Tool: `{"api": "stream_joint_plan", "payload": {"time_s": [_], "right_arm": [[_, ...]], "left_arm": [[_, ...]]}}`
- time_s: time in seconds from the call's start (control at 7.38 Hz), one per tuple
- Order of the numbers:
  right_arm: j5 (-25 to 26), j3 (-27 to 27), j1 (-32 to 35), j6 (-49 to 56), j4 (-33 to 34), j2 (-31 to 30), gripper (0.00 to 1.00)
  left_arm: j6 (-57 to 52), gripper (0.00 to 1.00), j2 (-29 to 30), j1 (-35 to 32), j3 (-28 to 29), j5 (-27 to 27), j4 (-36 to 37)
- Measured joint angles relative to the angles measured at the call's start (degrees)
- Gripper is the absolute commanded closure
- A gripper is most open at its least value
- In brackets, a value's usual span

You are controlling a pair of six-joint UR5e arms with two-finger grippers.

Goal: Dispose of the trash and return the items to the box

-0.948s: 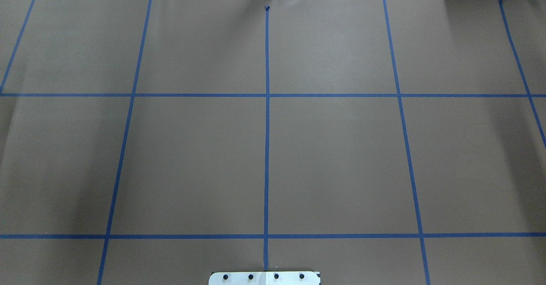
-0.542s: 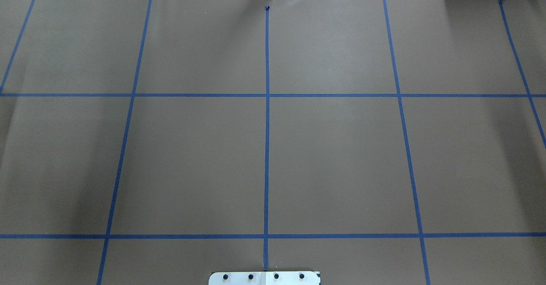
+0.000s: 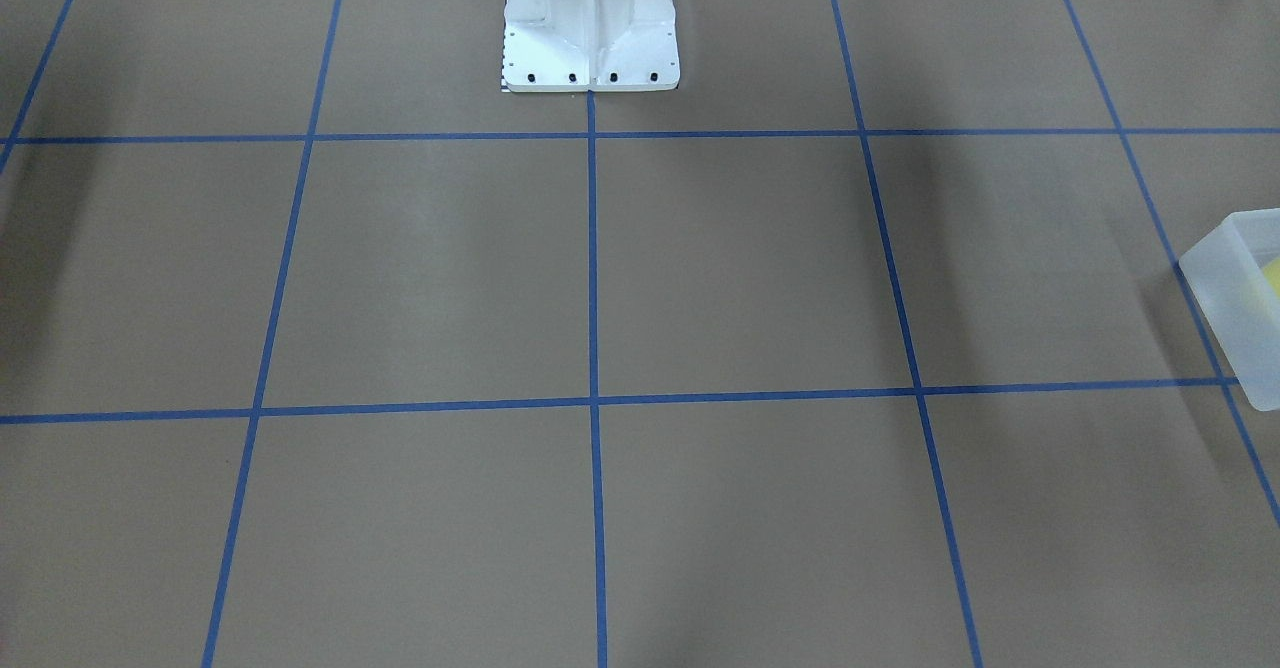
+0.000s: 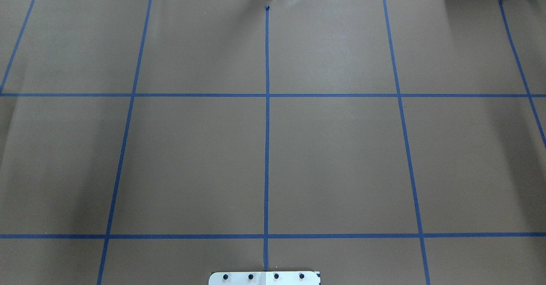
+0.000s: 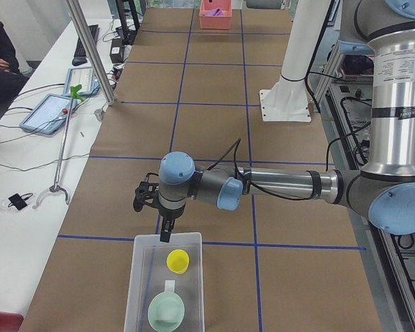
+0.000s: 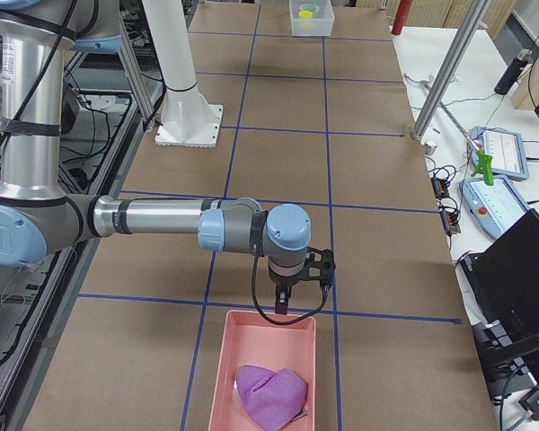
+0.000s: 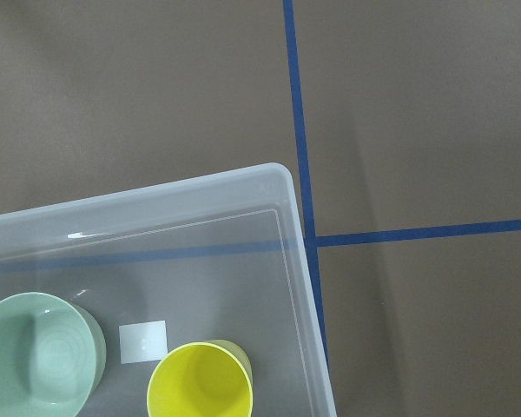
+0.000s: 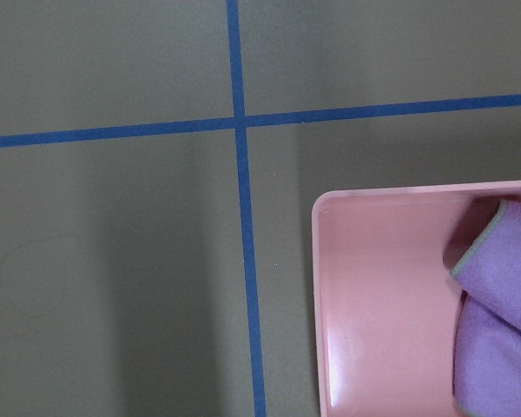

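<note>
The translucent box [image 5: 164, 283] stands at the table's left end and also shows in the left wrist view [image 7: 156, 261] and the front view [image 3: 1238, 298]. In it stand the yellow cup [image 5: 178, 261] [image 7: 200, 389] and a mint-green bowl [image 5: 166, 312] [image 7: 36, 360]. My left gripper [image 5: 165, 232] hangs over the box's far rim; I cannot tell if it is open or shut. My right gripper [image 6: 282, 303] hangs over the near rim of a pink tray [image 6: 265, 346] [image 8: 373, 313] holding a purple cloth [image 6: 269, 391] [image 8: 499, 304]; its state cannot be told.
The white robot pedestal [image 3: 590, 28] is bolted at the table's robot side. Blue tape lines grid the brown table cover [image 4: 341, 157]. A side bench with tablets [image 5: 52, 111] and a metal pole [image 5: 90, 48] runs along the far edge.
</note>
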State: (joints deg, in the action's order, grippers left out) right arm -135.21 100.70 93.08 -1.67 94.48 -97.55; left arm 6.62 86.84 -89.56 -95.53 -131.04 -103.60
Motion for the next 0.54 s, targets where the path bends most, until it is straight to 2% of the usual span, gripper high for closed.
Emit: {"api": "stream_joint_plan", "payload": {"time_s": [0.54], "right_arm": [[0.02,0.21,0.00,0.49,-0.08,-0.05,0.00]], "left_arm": [[0.22,0.02,0.09,0.08,0.06,0.02,0.04]]}}
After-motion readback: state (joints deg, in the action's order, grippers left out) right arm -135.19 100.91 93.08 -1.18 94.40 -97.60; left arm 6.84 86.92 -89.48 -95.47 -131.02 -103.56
